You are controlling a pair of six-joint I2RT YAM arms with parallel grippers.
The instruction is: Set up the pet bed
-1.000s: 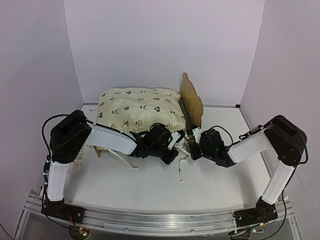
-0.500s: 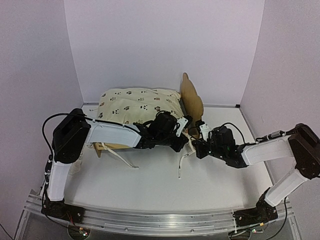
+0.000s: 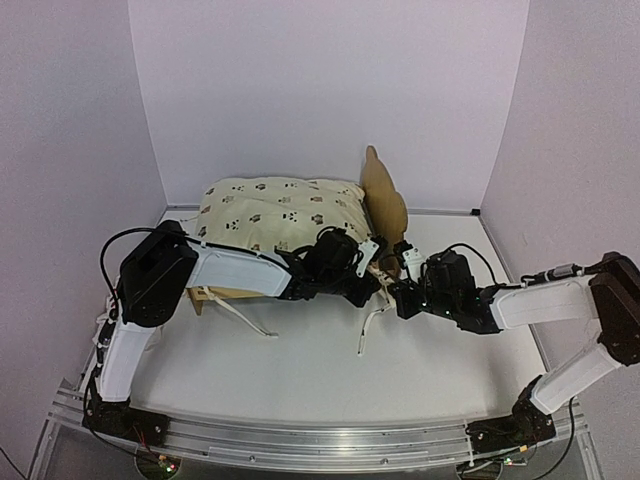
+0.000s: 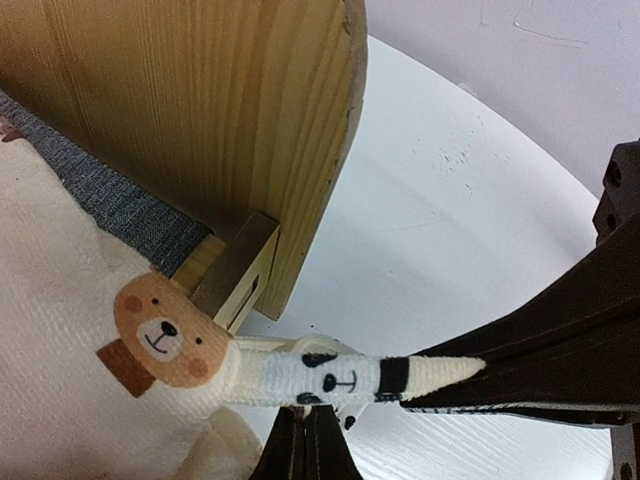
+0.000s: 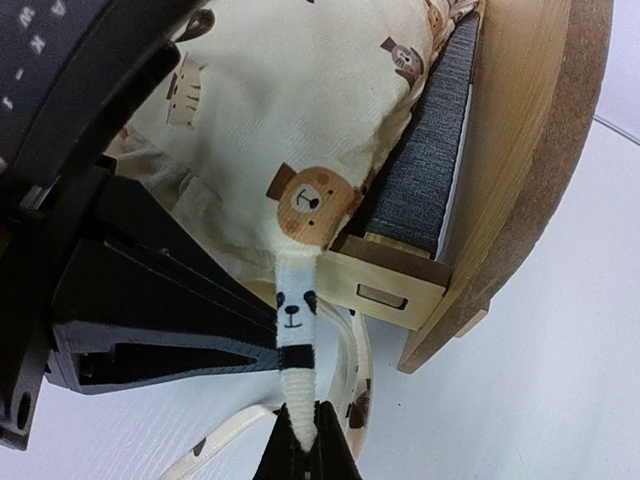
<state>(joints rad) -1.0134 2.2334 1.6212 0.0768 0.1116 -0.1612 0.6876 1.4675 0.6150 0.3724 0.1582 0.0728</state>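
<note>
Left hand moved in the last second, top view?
Yes. The left hand has shifted right and away from the arm bases, closing on the headboard of the pet bed, still pinching the cushion tie.

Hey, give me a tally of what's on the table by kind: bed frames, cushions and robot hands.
Wooden bed frame: 1
Printed cushion: 1
Robot hands: 2, the left hand and right hand, both shut on one cushion tie
Total: 4
</note>
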